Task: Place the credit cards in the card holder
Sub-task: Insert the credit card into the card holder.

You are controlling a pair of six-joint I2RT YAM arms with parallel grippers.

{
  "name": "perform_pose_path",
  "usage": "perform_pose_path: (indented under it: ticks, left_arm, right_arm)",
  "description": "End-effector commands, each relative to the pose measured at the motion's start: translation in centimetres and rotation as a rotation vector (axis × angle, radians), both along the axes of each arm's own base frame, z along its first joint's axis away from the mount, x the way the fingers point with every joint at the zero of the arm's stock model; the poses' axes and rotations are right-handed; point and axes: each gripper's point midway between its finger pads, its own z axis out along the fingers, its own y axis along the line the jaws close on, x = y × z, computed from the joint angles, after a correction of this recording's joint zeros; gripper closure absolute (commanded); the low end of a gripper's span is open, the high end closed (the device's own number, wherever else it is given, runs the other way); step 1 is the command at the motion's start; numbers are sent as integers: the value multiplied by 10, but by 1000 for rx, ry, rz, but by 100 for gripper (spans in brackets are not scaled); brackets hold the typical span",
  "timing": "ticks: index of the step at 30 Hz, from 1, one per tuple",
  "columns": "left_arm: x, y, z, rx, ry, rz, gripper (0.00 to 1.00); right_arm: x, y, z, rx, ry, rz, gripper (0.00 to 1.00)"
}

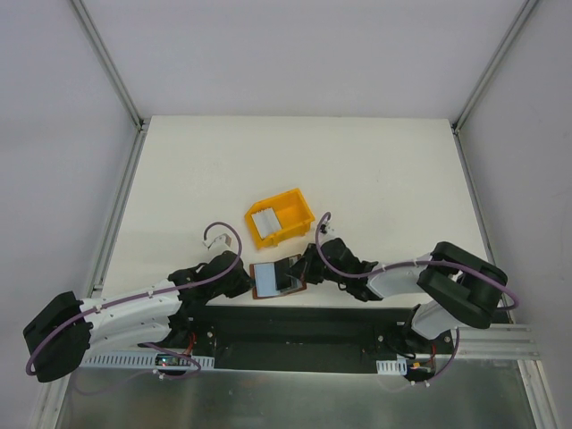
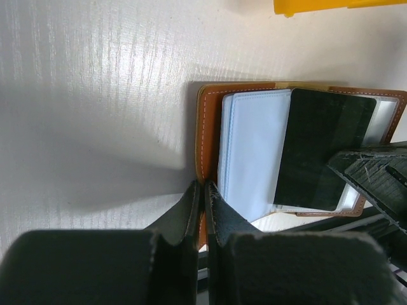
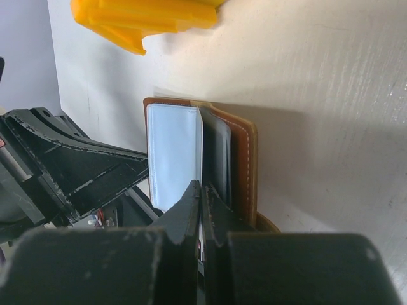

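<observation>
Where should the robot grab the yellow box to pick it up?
Probably by one thin upright wall of the yellow box, coming straight down from above with one finger inside and one outside. Its top is open, and its whole body looks too wide to pinch.

Two arms in black and white
The left arm (image 1: 134, 308) and right arm (image 1: 393, 279) have white shells, black joints, purple cables (image 1: 223, 234); matte black fingers (image 2: 189, 213).

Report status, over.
Left gripper shut at border of open brown leather wallet. Right gripper shut on dark flat card, over wallet. Yellow plastic bin beyond, not obstructing.
</observation>
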Motion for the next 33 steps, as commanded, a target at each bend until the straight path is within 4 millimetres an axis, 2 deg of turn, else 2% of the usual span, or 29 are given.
perform_pose_path:
  ticks: [1, 9, 33]
  left_arm:
    - [-9, 16, -19, 68, 43, 27, 100]
    - [-9, 19, -21, 74, 44, 40, 100]
    - [-4, 14, -14, 73, 21, 22, 100]
  right_arm:
    - [-9, -5, -6, 1, 25, 17, 99]
    - [-18, -14, -11, -5, 49, 18, 100]
    - [-19, 18, -18, -6, 98, 104, 100]
